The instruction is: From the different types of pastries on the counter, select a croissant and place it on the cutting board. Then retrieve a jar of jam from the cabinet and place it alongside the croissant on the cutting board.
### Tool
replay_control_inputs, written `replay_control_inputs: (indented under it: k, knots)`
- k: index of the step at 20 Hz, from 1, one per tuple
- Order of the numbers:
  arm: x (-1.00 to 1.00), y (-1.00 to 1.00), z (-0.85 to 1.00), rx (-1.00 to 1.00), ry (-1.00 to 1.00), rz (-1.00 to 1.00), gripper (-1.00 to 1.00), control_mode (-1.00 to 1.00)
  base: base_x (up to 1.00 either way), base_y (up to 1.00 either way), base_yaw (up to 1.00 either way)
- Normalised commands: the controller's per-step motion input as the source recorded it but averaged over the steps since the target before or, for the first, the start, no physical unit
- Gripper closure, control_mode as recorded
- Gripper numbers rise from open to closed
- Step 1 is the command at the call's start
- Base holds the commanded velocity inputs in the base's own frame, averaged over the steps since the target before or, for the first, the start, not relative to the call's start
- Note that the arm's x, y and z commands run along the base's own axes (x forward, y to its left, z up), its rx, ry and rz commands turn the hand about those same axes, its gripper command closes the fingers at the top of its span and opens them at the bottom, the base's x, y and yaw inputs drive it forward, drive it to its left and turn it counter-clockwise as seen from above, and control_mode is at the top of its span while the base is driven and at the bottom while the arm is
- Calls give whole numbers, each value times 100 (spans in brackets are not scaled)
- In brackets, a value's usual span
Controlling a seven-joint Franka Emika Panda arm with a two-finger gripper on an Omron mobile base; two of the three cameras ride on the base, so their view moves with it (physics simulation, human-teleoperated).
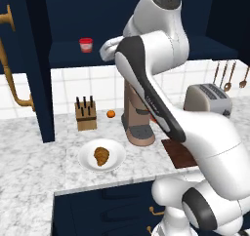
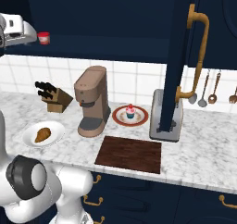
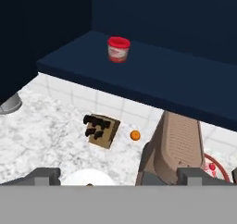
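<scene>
Croissant (image 1: pixel 101 156) sits on a white plate (image 1: pixel 115 163); jam jar (image 3: pixel 118 49) on cabinet shelf (image 3: pixel 185 82); claw (image 3: pixel 118 177) released.

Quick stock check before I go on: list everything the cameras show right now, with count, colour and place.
jar of jam: 1, red, open cabinet shelf
croissant: 1, golden-brown, on white plate, counter left
cupcake: 1, pink and blue, on red-rimmed plate
cutting board: 1, dark brown, counter front, bare
coffee machine: 1, tan, mid counter
knife block: 1, wooden, by wall
orange fruit: 1, beside block
toaster: 1, silver, right
hanging utensils: several, wall
tool: 1, dark tips apart, holding nothing, facing the shelf
</scene>
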Motion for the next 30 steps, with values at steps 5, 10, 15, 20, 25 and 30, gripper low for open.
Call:
replay_control_inputs:
  k: [5,10,15,20,25,30]
  knots:
    - [-14,14,12,21,-4,-7,-100,-100,0,0,0]
    - [-1,21,-1,5,-10,-16,-100,-100,0,0,0]
    - [18,-1,0,10,0,-12,-100,-100,0,0,0]
    - [45,0,-5,2,0,0,-100,-100,0,0,0]
    - [45,0,-17,0,0,5,-100,-100,0,0,0]
    - [63,0,-2,0,0,7,-100,-100,0,0,0]
